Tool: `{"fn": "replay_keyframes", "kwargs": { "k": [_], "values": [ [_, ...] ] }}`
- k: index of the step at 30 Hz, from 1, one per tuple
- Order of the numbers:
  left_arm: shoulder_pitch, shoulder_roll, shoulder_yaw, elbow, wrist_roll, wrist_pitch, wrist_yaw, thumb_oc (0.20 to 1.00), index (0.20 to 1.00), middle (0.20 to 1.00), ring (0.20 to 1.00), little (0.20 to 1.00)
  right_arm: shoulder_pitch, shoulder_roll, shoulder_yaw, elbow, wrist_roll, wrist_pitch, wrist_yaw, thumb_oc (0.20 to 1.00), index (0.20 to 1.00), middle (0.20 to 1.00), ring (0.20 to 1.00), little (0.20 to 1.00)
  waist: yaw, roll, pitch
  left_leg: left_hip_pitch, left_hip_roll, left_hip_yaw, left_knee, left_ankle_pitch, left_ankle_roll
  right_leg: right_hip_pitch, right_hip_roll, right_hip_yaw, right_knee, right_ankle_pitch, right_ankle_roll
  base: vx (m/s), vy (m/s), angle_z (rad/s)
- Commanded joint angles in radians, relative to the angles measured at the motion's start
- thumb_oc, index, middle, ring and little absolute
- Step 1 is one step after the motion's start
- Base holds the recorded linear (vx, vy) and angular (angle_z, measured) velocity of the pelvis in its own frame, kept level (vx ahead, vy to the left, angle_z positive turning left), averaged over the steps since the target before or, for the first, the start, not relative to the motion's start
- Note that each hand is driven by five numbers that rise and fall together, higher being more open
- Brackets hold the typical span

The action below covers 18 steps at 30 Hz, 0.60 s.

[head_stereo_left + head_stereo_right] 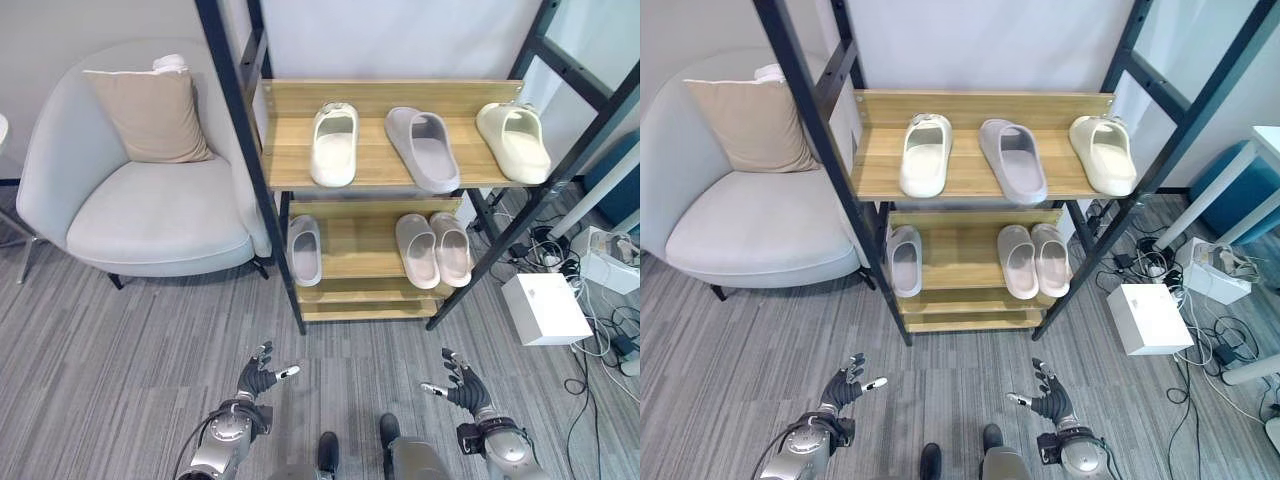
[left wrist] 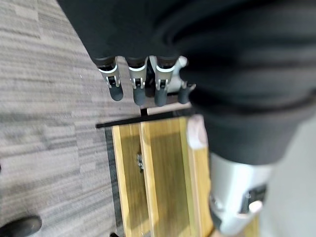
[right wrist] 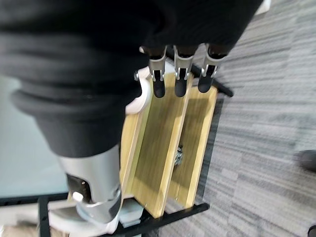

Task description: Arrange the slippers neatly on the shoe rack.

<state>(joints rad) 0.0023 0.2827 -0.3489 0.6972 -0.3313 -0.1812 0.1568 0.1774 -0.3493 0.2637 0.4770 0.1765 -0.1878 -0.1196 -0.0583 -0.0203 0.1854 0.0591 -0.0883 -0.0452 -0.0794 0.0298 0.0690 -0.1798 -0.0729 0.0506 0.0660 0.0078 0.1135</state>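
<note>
- Foam-like moulded slippers, six counted, all on the black-framed wooden shoe rack (image 1: 400, 165); likely light, soft, slightly springy. Best gripped across the strap or by the heel rim.
- Upper shelf, left to right: cream slipper (image 1: 334, 145) near the left edge, grey slipper (image 1: 424, 148) mid-shelf and angled, cream slipper (image 1: 513, 141) at the right edge.
- Lower shelf: single pale grey slipper (image 1: 304, 249) at the left edge; pair of pinkish-beige slippers (image 1: 433, 249) side by side, touching, right of centre.
- Left hand (image 1: 262, 377) low over the carpet, fingers spread and relaxed, holding nothing.
- Right hand (image 1: 461, 381) likewise spread, holding nothing, well short of the rack.
</note>
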Motion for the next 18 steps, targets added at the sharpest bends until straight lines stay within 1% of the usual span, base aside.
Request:
{"fn": "replay_keyframes", "kwargs": {
  "k": [1,2,3,4,5,7,8,9,10,11,12,13,14,15,16,17,18],
  "values": [
    [-0.042,-0.015,0.025,-0.038,0.034,-0.038,-0.006,1.000,1.000,1.000,1.000,1.000,-0.015,-0.037,-0.034,-0.053,0.003,-0.030,-0.011,1.000,1.000,1.000,1.000,1.000,-0.032,0.009,0.037,0.084,0.066,0.007,0.030,-0.093,-0.085,0.058,0.026,-0.058,-0.067,0.020,0.007,0.25,-0.238,0.05],
    [-0.042,-0.019,0.024,-0.028,0.036,-0.039,-0.008,1.000,1.000,1.000,1.000,1.000,-0.012,-0.037,-0.034,-0.051,0.007,-0.034,-0.009,1.000,1.000,1.000,1.000,1.000,-0.033,0.005,0.027,0.089,0.073,0.008,0.047,-0.107,-0.092,0.074,0.030,-0.047,-0.068,0.018,-0.006,0.09,-0.089,0.25],
    [-0.042,-0.019,0.024,-0.028,0.036,-0.040,-0.008,1.000,1.000,1.000,1.000,1.000,-0.012,-0.037,-0.034,-0.051,0.008,-0.034,-0.009,1.000,1.000,1.000,1.000,1.000,-0.033,0.005,0.028,0.089,0.073,0.008,0.048,-0.108,-0.092,0.075,0.031,-0.047,-0.069,0.018,-0.006,0.25,-0.246,0.36],
    [-0.042,-0.027,0.023,-0.019,0.031,-0.036,-0.013,1.000,1.000,1.000,1.000,1.000,-0.006,-0.046,-0.041,-0.053,0.021,-0.040,-0.002,1.000,1.000,1.000,1.000,1.000,-0.036,0.003,0.016,0.082,0.097,0.006,0.134,-0.106,-0.119,0.110,0.047,-0.043,-0.065,0.004,-0.032,0.22,-0.258,0.21],
    [-0.044,-0.029,0.024,-0.020,0.024,-0.035,-0.016,1.000,1.000,1.000,1.000,1.000,-0.002,-0.052,-0.042,-0.061,0.029,-0.043,0.001,1.000,1.000,1.000,1.000,1.000,-0.037,0.002,0.018,0.063,0.107,0.005,0.200,-0.084,-0.134,0.130,0.055,-0.050,-0.064,-0.005,-0.046,0.24,-0.324,0.12],
    [-0.060,-0.037,0.012,-0.015,0.013,-0.034,-0.015,1.000,1.000,1.000,1.000,1.000,-0.014,-0.072,-0.037,-0.056,0.033,-0.047,-0.003,1.000,1.000,1.000,1.000,1.000,-0.025,-0.009,0.038,-0.010,0.093,-0.010,0.369,-0.031,-0.147,0.167,0.054,-0.047,-0.065,-0.015,-0.070,0.11,-0.231,0.13],
    [-0.066,-0.042,0.011,-0.010,0.006,-0.034,-0.014,1.000,1.000,1.000,1.000,1.000,-0.017,-0.078,-0.037,-0.058,0.039,-0.047,-0.004,1.000,1.000,1.000,1.000,1.000,-0.021,-0.015,0.048,-0.038,0.085,-0.015,0.424,-0.023,-0.149,0.181,0.053,-0.046,-0.067,-0.019,-0.076,0.10,-0.188,0.17],
    [-0.066,-0.044,0.009,-0.011,0.004,-0.035,-0.010,1.000,1.000,1.000,1.000,1.000,-0.017,-0.080,-0.037,-0.055,0.042,-0.047,-0.003,1.000,1.000,1.000,1.000,1.000,-0.015,-0.020,0.052,-0.056,0.079,-0.016,0.448,-0.013,-0.147,0.193,0.052,-0.042,-0.070,-0.025,-0.082,0.12,-0.137,0.06],
    [-0.066,-0.044,0.009,-0.013,0.001,-0.035,-0.007,1.000,1.000,1.000,1.000,1.000,-0.016,-0.084,-0.036,-0.060,0.043,-0.044,0.000,1.000,1.000,1.000,1.000,1.000,-0.008,-0.022,0.054,-0.076,0.072,-0.015,0.435,-0.015,-0.143,0.206,0.050,-0.039,-0.077,-0.033,-0.085,0.14,-0.103,-0.08],
    [-0.065,-0.046,0.006,-0.014,-0.002,-0.036,-0.008,1.000,1.000,1.000,1.000,1.000,-0.013,-0.086,-0.036,-0.057,0.044,-0.043,0.001,1.000,1.000,1.000,1.000,1.000,-0.007,-0.023,0.052,-0.095,0.076,-0.002,0.412,-0.017,-0.142,0.216,0.045,-0.039,-0.080,-0.037,-0.084,0.16,-0.065,-0.07],
    [-0.062,-0.047,0.004,-0.013,-0.002,-0.036,-0.008,1.000,1.000,1.000,1.000,1.000,-0.008,-0.086,-0.036,-0.052,0.044,-0.041,0.003,1.000,1.000,1.000,1.000,1.000,-0.004,-0.024,0.050,-0.107,0.088,0.017,0.370,-0.025,-0.141,0.226,0.040,-0.041,-0.084,-0.046,-0.082,0.20,-0.033,0.03],
    [-0.061,-0.049,0.003,-0.007,0.001,-0.033,-0.009,1.000,1.000,1.000,1.000,1.000,-0.001,-0.088,-0.041,-0.056,0.044,-0.040,0.003,1.000,1.000,1.000,1.000,1.000,-0.002,-0.023,0.047,-0.109,0.107,0.036,0.286,-0.034,-0.138,0.238,0.038,-0.044,-0.089,-0.059,-0.079,0.20,-0.022,0.03],
    [-0.060,-0.049,-0.001,-0.004,0.006,-0.032,-0.009,1.000,1.000,1.000,1.000,1.000,0.001,-0.090,-0.040,-0.055,0.042,-0.039,0.003,1.000,1.000,1.000,1.000,1.000,0.001,-0.018,0.045,-0.112,0.114,0.037,0.242,-0.030,-0.138,0.244,0.042,-0.049,-0.090,-0.066,-0.078,0.14,-0.012,0.06],
    [-0.060,-0.049,-0.001,-0.003,0.006,-0.032,-0.009,1.000,1.000,1.000,1.000,1.000,0.001,-0.090,-0.040,-0.055,0.042,-0.039,0.003,1.000,1.000,1.000,1.000,1.000,0.001,-0.019,0.046,-0.109,0.114,0.038,0.239,-0.029,-0.138,0.246,0.041,-0.049,-0.090,-0.067,-0.078,0.18,0.004,0.02],
    [-0.062,-0.052,-0.006,0.008,0.018,-0.027,-0.002,1.000,1.000,1.000,1.000,1.000,0.013,-0.095,-0.044,-0.061,0.036,-0.040,0.000,1.000,1.000,1.000,1.000,1.000,0.004,0.002,0.046,-0.133,0.145,0.026,0.111,0.053,-0.145,0.264,0.055,-0.056,-0.093,-0.087,-0.078,0.19,0.017,0.10],
    [-0.062,-0.054,-0.008,0.011,0.025,-0.025,0.000,1.000,1.000,1.000,1.000,1.000,0.021,-0.097,-0.049,-0.061,0.031,-0.040,-0.004,1.000,1.000,1.000,1.000,1.000,0.003,0.005,0.049,-0.156,0.151,0.034,0.073,0.082,-0.152,0.278,0.055,-0.058,-0.096,-0.097,-0.077,0.25,0.024,0.10],
    [-0.063,-0.054,-0.007,0.016,0.032,-0.020,0.001,1.000,1.000,1.000,1.000,1.000,0.025,-0.097,-0.053,-0.061,0.028,-0.038,-0.008,1.000,1.000,1.000,1.000,1.000,0.002,0.006,0.051,-0.171,0.157,0.051,0.058,0.092,-0.156,0.287,0.053,-0.059,-0.095,-0.106,-0.077,0.17,0.030,0.08]
  ]
}}
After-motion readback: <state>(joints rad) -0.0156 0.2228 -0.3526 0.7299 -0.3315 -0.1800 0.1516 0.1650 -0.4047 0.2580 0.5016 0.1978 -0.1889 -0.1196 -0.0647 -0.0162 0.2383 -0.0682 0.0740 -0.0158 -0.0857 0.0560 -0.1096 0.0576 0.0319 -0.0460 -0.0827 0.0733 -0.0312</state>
